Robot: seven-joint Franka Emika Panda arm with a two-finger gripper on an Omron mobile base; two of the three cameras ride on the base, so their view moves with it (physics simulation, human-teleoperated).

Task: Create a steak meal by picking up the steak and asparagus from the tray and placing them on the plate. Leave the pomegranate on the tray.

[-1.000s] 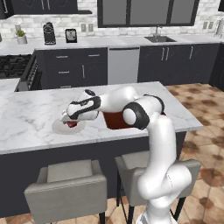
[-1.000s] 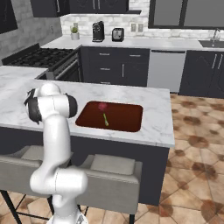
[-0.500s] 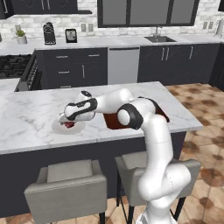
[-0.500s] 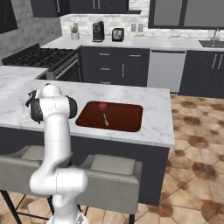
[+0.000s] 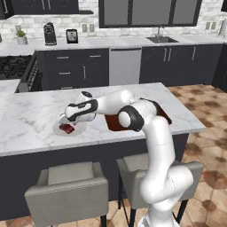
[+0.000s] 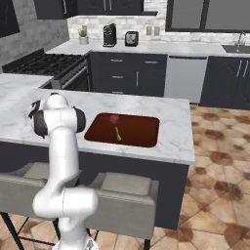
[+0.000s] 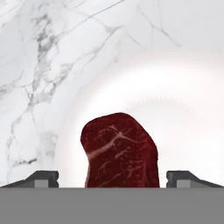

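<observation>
Between the gripper's (image 7: 112, 179) spread, released fingertips (image 7: 43, 178), the steak (image 7: 119, 151) flat on the plate (image 7: 188, 109).

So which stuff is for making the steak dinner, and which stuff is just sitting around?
For the job:
- steak, on the plate
- asparagus, on the tray
- pomegranate, on the tray
- gripper, open over the steak

Just sitting around:
- coffee machine
- toaster
- potted plant
- stools
</observation>
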